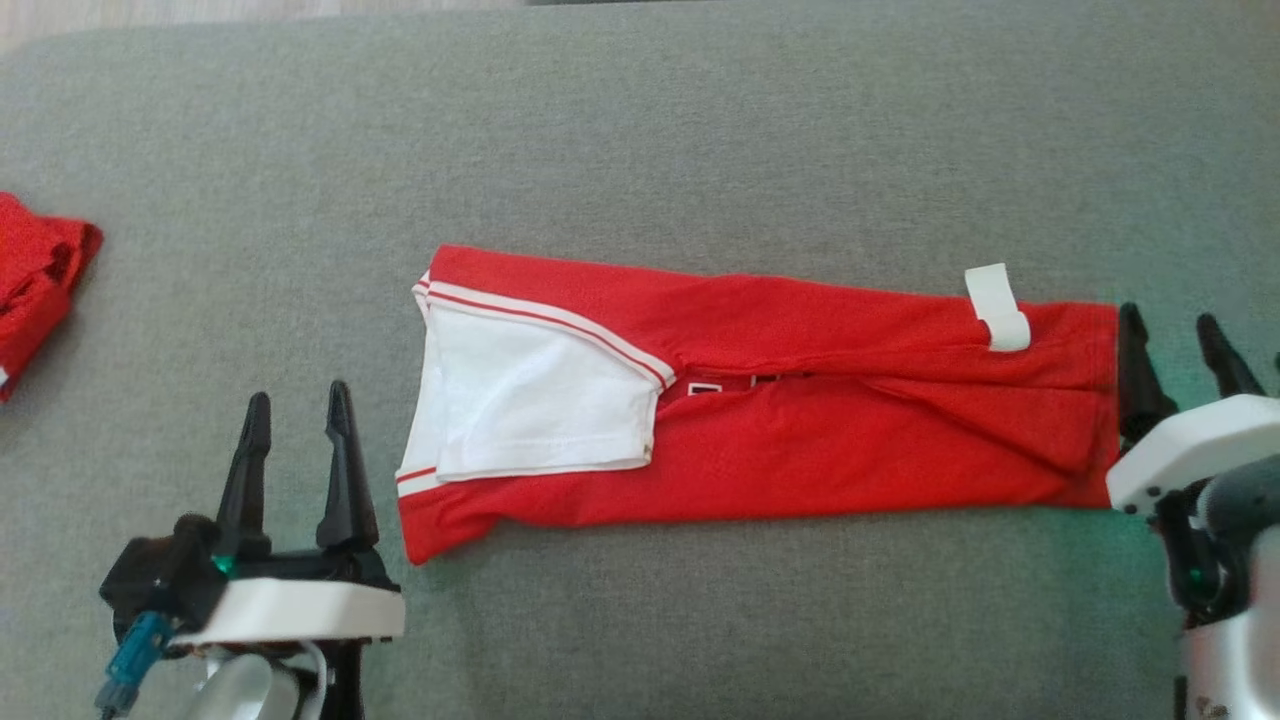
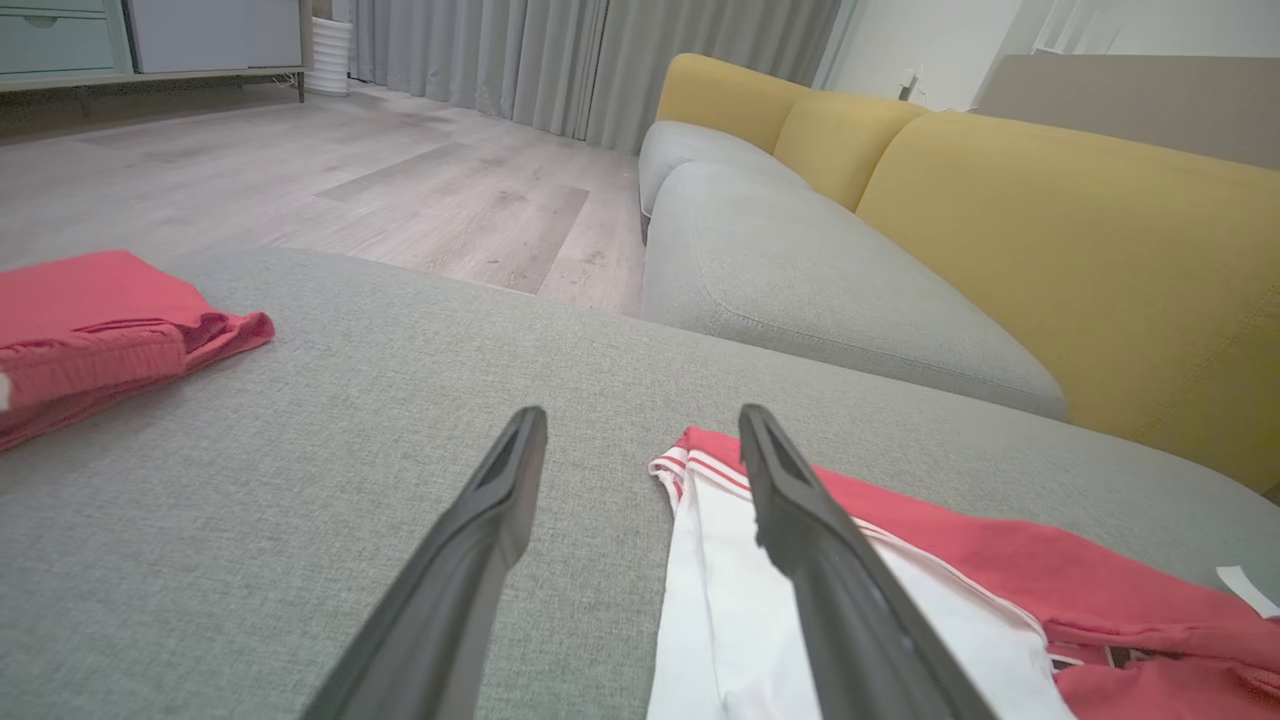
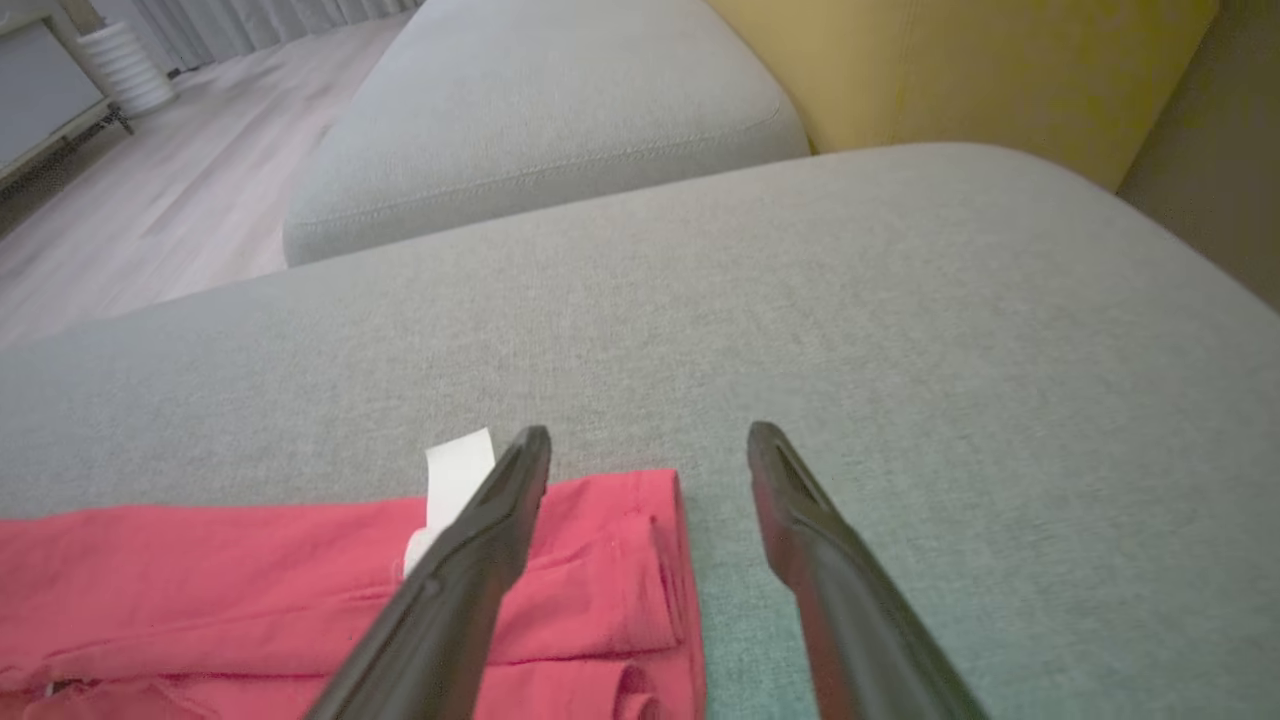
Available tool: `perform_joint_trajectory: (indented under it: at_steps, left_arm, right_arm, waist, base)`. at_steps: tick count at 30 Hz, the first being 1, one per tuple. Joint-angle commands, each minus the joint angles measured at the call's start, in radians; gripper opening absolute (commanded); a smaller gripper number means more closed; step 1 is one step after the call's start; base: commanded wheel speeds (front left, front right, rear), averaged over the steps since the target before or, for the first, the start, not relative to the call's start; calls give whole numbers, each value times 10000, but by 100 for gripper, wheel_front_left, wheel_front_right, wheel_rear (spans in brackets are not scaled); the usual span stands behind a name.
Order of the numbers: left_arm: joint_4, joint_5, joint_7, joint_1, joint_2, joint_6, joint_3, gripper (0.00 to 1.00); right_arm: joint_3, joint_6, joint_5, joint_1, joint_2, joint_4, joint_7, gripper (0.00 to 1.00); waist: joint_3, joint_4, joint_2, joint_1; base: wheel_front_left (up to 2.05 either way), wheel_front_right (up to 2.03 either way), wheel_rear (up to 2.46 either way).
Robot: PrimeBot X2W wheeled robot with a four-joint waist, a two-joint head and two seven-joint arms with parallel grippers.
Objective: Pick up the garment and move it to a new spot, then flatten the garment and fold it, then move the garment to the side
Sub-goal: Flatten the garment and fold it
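- Folded red garment (image 1: 800, 400) lies across the grey cushion's (image 1: 640, 120) middle.
- Left hand (image 1: 299, 392), fingers apart, empty, near the cushion's front edge.
- Right hand (image 1: 1168, 314), fingers apart, empty, at the garment's end.

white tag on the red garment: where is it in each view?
Head view: white tag near the right end of the red garment, on its upper edge.
Left wrist view: tag at the far right edge, low.
Right wrist view: tag lower left of centre.
Shared landmark: the red garment on the grey cushion.
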Motion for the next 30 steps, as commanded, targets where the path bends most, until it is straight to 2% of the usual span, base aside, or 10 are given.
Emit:
perform_joint_trajectory:
  at_steps: [1,6,12,24,25,26,27,29,30]
  left_arm:
    - [-361,167,-121,-111,94,37,533,100]
    - [-468,335,-122,-112,-18,18,631,100]
    - [-546,445,-123,-85,-90,1,708,100]
    - [-570,535,-123,-3,-112,-14,846,100]
    - [-562,533,-123,4,-108,-17,847,100]
    - [-552,532,-123,9,-105,-21,844,100]
    - [-540,531,-123,12,-104,-26,838,100]
    - [-509,535,-123,22,-111,-32,812,100]
    - [-475,536,-106,41,-114,-33,771,100]
  right_arm:
    - [100,77,-157,-401,20,-63,50,100]
    - [-53,77,-556,-597,147,817,-57,100]
    - [25,77,-756,-530,212,1711,-703,100]
    - [556,77,-385,-689,231,3704,-1888,100]
    - [667,77,-367,-755,231,3834,-1954,78]
    - [781,77,-379,-812,231,3950,-2030,65]
    - [868,77,-392,-861,231,4065,-2100,47]
    - [1053,77,-394,-943,232,4270,-2244,35]
    - [1226,77,-366,-1000,232,4429,-2397,18]
  waist:
    - [86,94,-1,0]
    - [219,272,-1,0]
    - [282,376,-1,0]
    - [208,280,-1,0]
    - [199,270,-1,0]
    - [188,265,-1,0]
    - [176,262,-1,0]
    - [140,258,-1,0]
    - [103,252,-1,0]
  base:
    - [0,0,0]
    - [0,0,0]
    - [0,0,0]
    - [0,0,0]
    - [0,0,0]
    - [0,0,0]
    - [0,0,0]
    - [0,0,0]
    - [0,0,0]
